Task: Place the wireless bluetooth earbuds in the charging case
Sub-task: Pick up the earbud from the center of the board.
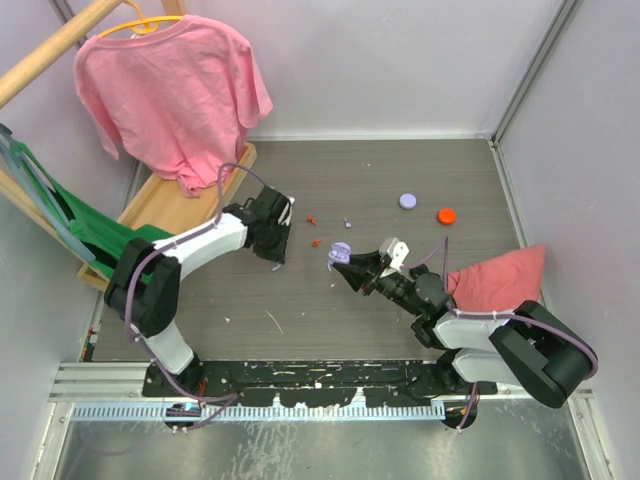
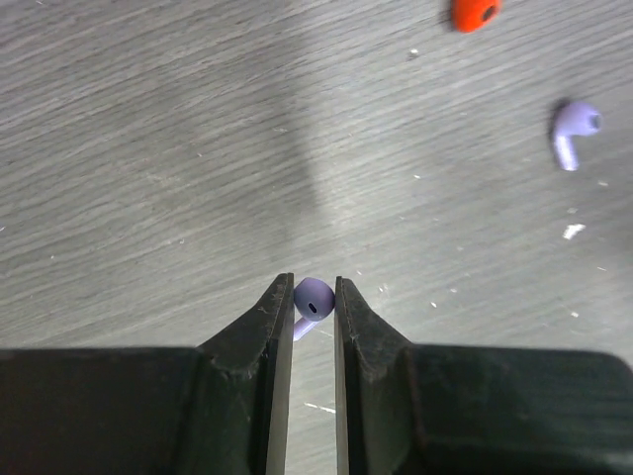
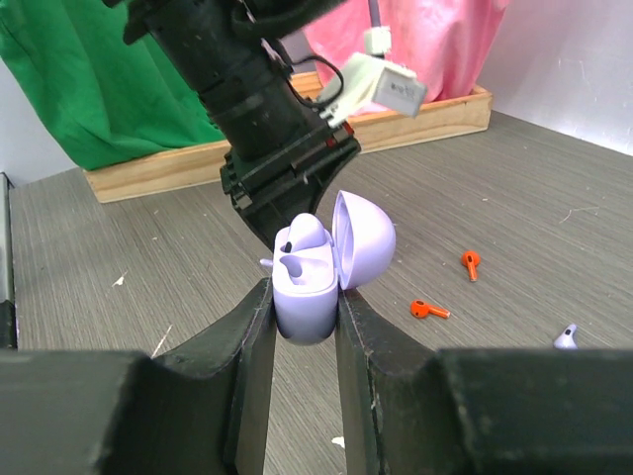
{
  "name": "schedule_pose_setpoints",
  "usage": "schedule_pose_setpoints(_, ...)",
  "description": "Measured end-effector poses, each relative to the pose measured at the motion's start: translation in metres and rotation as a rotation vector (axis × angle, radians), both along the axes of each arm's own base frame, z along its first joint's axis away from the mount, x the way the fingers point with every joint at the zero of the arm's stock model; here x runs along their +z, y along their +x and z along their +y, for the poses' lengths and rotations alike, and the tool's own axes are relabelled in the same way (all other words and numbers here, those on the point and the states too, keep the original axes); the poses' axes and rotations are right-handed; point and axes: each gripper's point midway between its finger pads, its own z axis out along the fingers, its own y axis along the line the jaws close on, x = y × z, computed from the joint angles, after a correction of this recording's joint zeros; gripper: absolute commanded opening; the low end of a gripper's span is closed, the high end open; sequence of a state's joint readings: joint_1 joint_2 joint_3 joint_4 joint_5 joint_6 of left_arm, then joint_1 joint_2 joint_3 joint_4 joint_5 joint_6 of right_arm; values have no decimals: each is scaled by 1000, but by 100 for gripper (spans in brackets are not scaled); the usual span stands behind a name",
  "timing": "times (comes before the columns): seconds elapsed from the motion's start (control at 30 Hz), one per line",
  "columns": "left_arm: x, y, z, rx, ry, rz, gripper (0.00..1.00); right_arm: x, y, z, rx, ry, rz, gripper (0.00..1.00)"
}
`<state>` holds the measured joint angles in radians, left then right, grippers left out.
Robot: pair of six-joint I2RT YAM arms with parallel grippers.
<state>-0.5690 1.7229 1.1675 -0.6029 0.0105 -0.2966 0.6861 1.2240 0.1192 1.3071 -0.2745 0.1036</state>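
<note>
The grey worktop (image 1: pixel 400 190) takes up most of the top view. A pink T-shirt (image 1: pixel 170 90) hangs at the far left corner, and a reddish cloth (image 1: pixel 500 280) lies at the right edge.

The right pincer (image 3: pixel 305 294) holds the charging case (image 3: pixel 307 309), which here is lilac. It clamps the lower body from both sides, off the surface, and the lid (image 3: pixel 364 237) is tipped back. I cannot tell whether a well is already filled.

A lilac disc (image 1: pixel 408 201) and an orange disc (image 1: pixel 446 215) sit well apart from the case, further back.

The left pincer (image 2: pixel 313 283) is pressed onto the rounded head of a lilac earbud (image 2: pixel 315 300), low over the worktop. Whether the earbud has left the surface is unclear. A second lilac earbud (image 2: pixel 574 134) lies loose nearby, and an orange one (image 2: pixel 475 12) lies beyond it.

Several things could go wrong from here:
- **Slipping out:** the grip is on a smooth curved head, so the earbud could squirt out or rotate during the carry.
- **Wrong angle:** if the earbud rotates, its stem would meet the well at the wrong angle.
- **Case twisting:** the case is pinched only across its base, so downward pressure could twist it.
- **Lid closing:** an approach from the hinge side could knock the lid closed.
</note>
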Motion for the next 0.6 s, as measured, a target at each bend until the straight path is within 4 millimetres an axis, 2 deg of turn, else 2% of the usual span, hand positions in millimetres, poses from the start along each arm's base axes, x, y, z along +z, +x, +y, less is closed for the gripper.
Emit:
schedule_pose_setpoints(0.27, 62, -3, -11, 10, -181, -162, 10, 6, 0, 0, 0, 12, -13, 1)
schedule_pose_setpoints(0.6, 145, -24, -15, 12, -425, -350, 10, 26, 3, 7, 21, 51, -33, 1)
